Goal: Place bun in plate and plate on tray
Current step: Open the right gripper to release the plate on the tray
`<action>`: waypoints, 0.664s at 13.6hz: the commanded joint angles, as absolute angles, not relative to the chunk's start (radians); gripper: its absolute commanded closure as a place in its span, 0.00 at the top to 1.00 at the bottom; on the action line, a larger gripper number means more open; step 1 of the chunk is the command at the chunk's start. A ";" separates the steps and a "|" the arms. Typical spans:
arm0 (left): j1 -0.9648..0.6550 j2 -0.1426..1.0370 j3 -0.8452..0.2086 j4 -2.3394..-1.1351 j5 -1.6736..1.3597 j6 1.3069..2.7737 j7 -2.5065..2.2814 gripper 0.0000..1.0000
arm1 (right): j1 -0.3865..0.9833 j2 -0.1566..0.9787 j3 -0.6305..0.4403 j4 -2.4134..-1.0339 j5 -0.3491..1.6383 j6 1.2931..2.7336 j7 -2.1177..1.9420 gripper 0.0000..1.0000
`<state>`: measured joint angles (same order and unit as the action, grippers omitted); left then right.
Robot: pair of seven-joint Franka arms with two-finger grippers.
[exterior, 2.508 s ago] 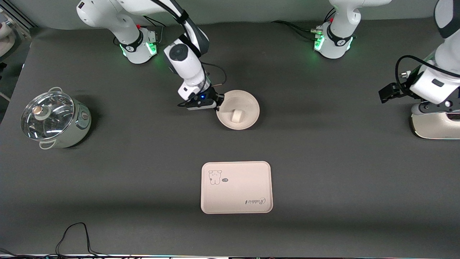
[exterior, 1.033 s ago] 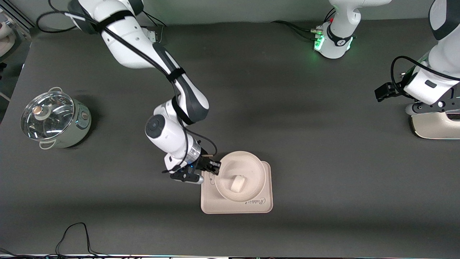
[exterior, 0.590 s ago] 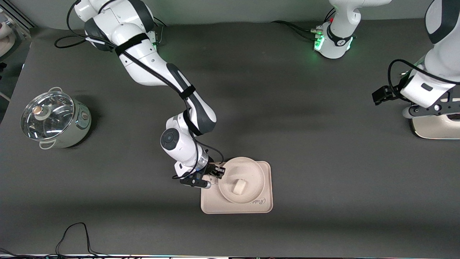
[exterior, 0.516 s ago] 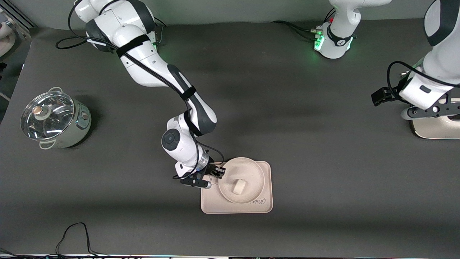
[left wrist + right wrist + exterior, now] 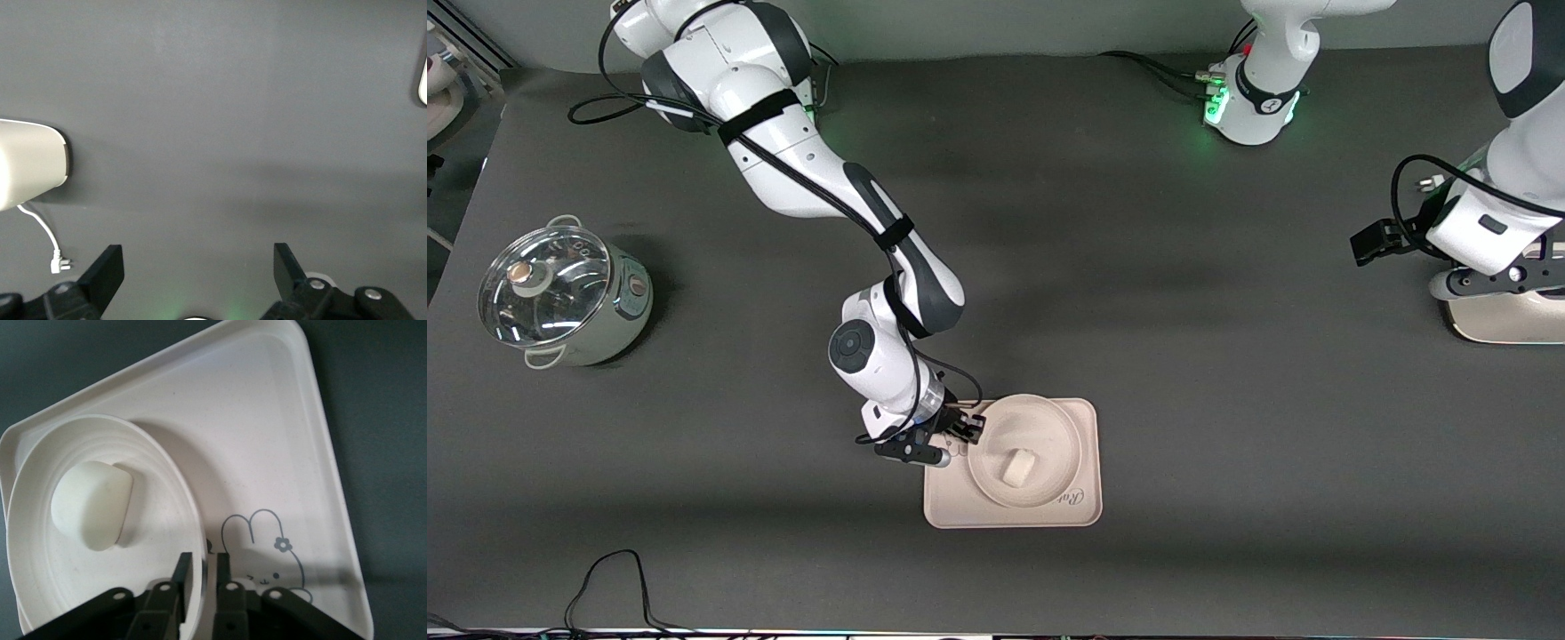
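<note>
The right gripper (image 5: 963,430) has let go of the rim of the plate (image 5: 1049,427) at the edge toward the right arm's end of the table; in the right wrist view its fingers (image 5: 181,572) are sitting narrowly on either side of the rim (image 5: 193,540). The plate is resting on the tray (image 5: 1089,462), covering most of it, and the tray is lying on the table (image 5: 1227,400) near the front camera. The bun (image 5: 1018,467) is lying on its side in the plate, near the middle.

The left gripper (image 5: 199,280) is waiting at the left arm's end of the table with its fingers spread wide and holding nothing, beside a cream-coloured appliance (image 5: 1507,318).

A lidded pot (image 5: 560,293) is standing at the right arm's end of the table, well apart from the tray.
</note>
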<state>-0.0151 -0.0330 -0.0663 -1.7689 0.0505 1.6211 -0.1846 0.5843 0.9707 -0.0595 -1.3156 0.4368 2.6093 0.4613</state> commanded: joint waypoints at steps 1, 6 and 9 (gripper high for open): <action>-0.009 -0.040 -0.060 -1.763 0.035 1.617 -0.196 1.00 | 0.583 0.971 -0.066 -1.292 0.449 2.611 0.443 1.00; -0.009 -0.041 -0.055 -1.763 0.035 1.597 -0.186 1.00 | 0.586 0.801 -0.118 -1.316 0.448 2.334 0.452 1.00; -0.009 -0.043 -0.055 -1.763 0.035 1.591 -0.183 1.00 | 0.546 0.630 -0.141 -1.339 0.421 2.061 0.449 1.00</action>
<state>-0.0143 -0.0331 -0.0530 -1.7691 0.0461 1.6138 -0.1854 0.5762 0.7625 -0.1341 -1.2786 0.4351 2.1989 0.4613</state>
